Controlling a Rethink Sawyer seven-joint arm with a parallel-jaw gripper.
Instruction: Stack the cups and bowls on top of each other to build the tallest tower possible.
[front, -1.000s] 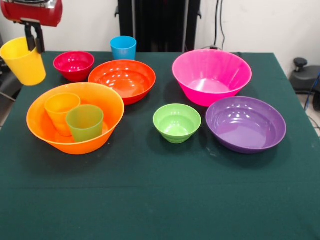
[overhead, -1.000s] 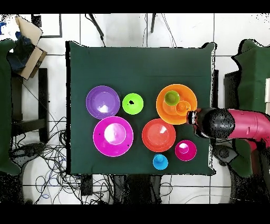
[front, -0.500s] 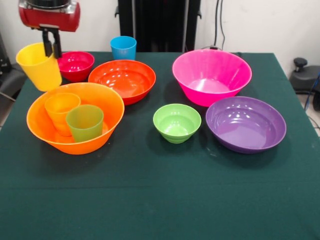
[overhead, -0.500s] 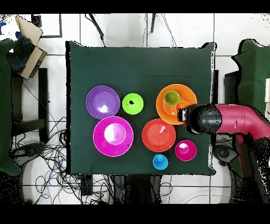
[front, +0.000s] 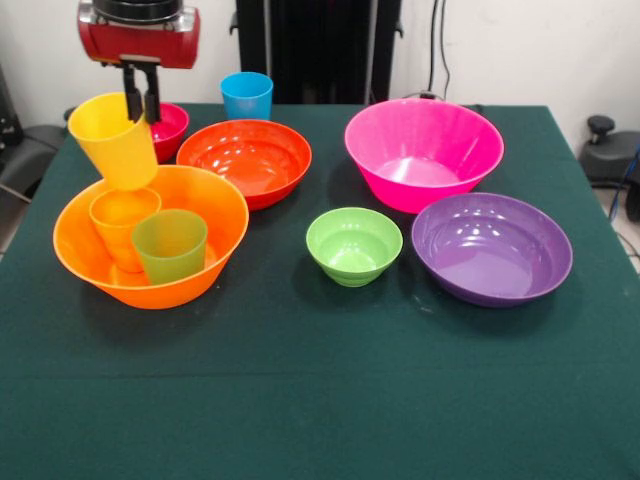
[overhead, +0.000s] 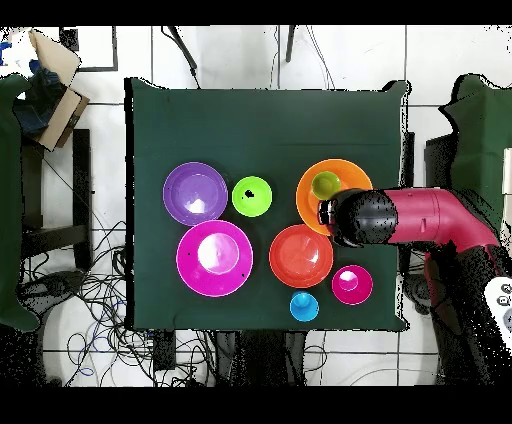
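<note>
Green table front half bare; gripper clamping yellow cup rim, tilted above large orange bowl

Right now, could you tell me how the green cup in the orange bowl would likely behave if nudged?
The green cup looks like light, stiff plastic, so it would probably slide easily. Tall and tapered, standing on the large orange bowl's glossy floor, it may tip against the orange cup.

Gripper hangs from above, fingers clamped on a rim

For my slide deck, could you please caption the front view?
Gripper carries a tilted yellow cup above the large orange bowl holding orange and green cups.
</note>
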